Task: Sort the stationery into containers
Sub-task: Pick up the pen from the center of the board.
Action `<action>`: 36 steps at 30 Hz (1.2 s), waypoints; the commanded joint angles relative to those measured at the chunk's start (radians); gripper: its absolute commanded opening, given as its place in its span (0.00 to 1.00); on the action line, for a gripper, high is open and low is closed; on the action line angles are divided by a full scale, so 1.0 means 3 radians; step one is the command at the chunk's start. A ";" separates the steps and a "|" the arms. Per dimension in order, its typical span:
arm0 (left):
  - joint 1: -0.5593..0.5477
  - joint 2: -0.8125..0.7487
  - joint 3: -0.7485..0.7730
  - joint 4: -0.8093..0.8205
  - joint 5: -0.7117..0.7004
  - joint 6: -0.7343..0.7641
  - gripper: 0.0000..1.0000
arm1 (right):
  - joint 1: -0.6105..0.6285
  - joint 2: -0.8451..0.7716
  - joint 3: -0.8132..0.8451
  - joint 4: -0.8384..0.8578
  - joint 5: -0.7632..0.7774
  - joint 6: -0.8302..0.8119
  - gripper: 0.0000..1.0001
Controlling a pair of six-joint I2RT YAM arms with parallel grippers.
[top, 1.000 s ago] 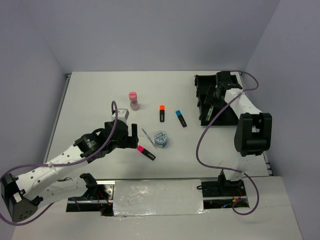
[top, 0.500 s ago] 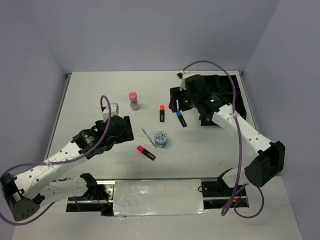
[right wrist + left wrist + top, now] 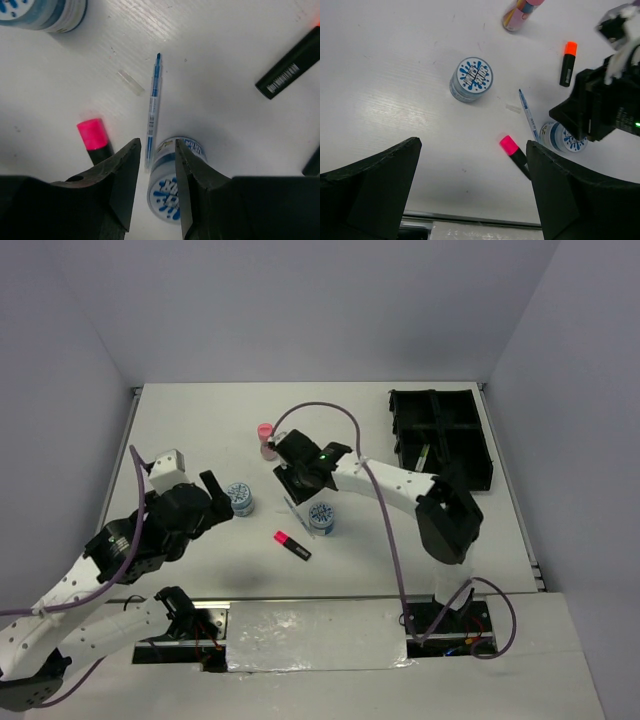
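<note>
Beneath the right pincer [image 3: 156, 145], parted narrowly and empty, sits a patterned tub [image 3: 165, 191].

Overhead camera looks down; close wrist views share the pen [image 3: 152, 107].

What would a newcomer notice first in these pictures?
Probably the right arm stretched across the middle of the table, its hand poised open over a thin blue pen and a blue-white patterned tub. Next comes the bright pink-capped highlighter, lying nearer the arms' bases. The black organiser tray sits at the far right, apart from the scattered stationery.
</note>
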 commanded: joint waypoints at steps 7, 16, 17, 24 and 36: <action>0.0025 -0.0026 0.0011 -0.0069 -0.0046 0.0260 0.99 | 0.0092 0.0683 0.0508 -0.0235 0.0232 -0.0126 0.41; 0.0020 -0.0021 -0.0102 0.0034 0.0051 0.0296 0.99 | 0.0092 0.1031 0.0606 -0.0266 0.0161 -0.0167 0.41; 0.0025 -0.0031 -0.0102 0.0034 0.0051 0.0296 0.99 | 0.0097 0.1047 0.0601 -0.0251 0.0145 -0.0162 0.41; 0.0030 -0.0061 -0.0133 0.0029 0.0061 0.0286 0.99 | 0.0112 0.1180 0.0631 -0.0276 0.0094 -0.0161 0.40; 0.0030 -0.0031 -0.0168 0.0115 0.0158 0.0307 0.99 | 0.0097 0.1180 0.0626 -0.0368 0.0186 0.0104 0.25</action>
